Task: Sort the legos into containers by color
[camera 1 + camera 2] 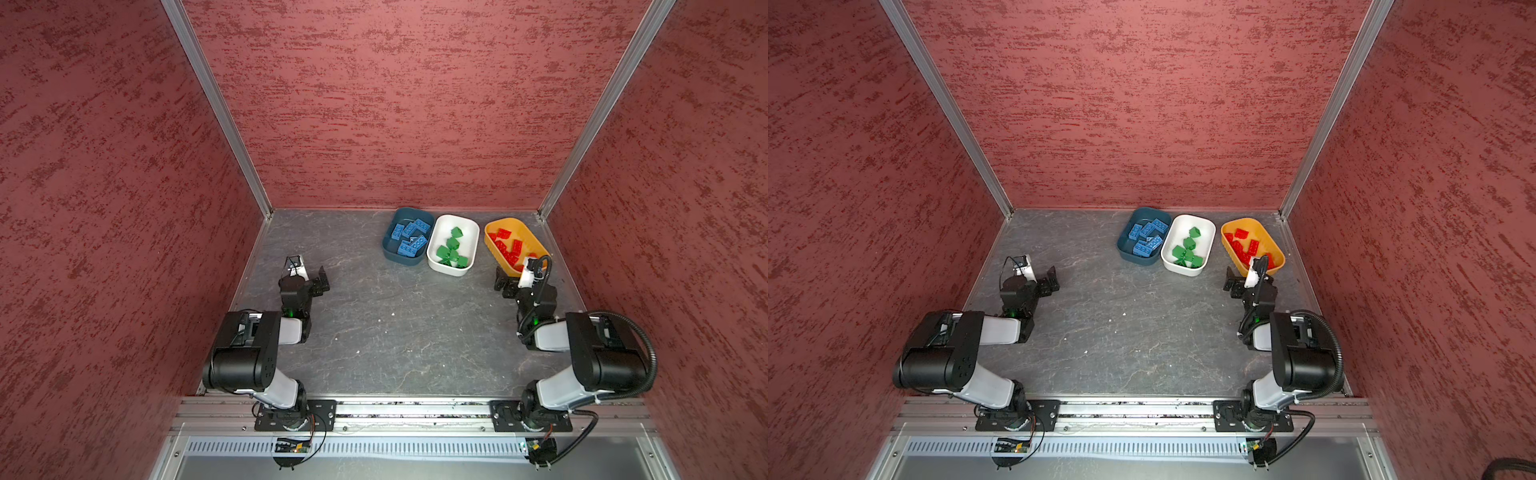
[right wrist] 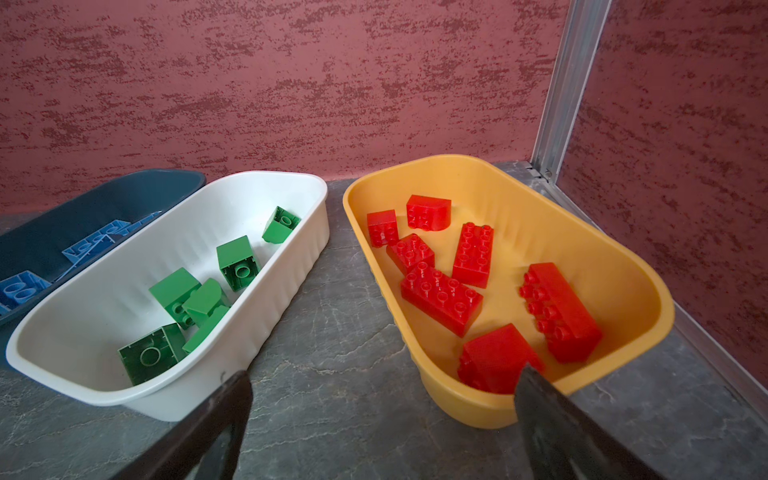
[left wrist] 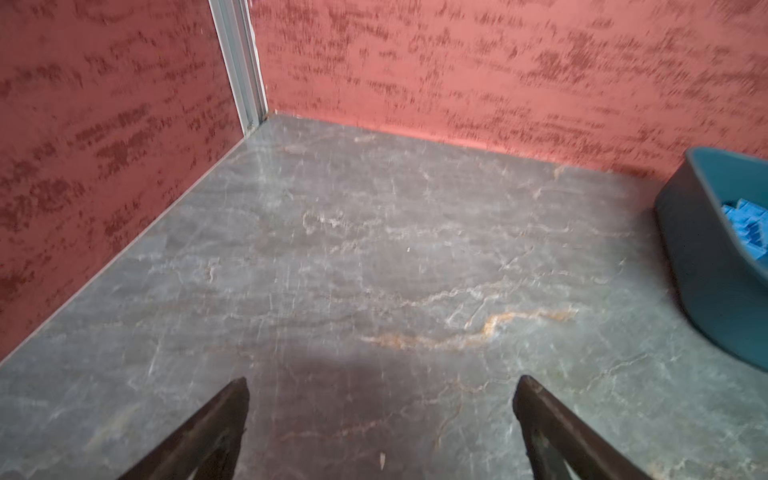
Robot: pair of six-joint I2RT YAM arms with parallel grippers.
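Our left fingers [image 3: 208, 432] stand spread and empty over bare desk [image 3: 374, 249]; our right fingers [image 2: 548, 424], spread and empty too, sit just at six o'clock of the yellow tub [image 2: 469, 399]. Red legos [image 2: 440, 297] lie in it, green legos [image 2: 237, 262] in the white tub [image 2: 291, 282] at its nine o'clock, blue legos [image 1: 411, 241] in the teal tub [image 1: 390, 253] beyond. None looks loose; we fear a careless swing clipping that near rim, spilling red.
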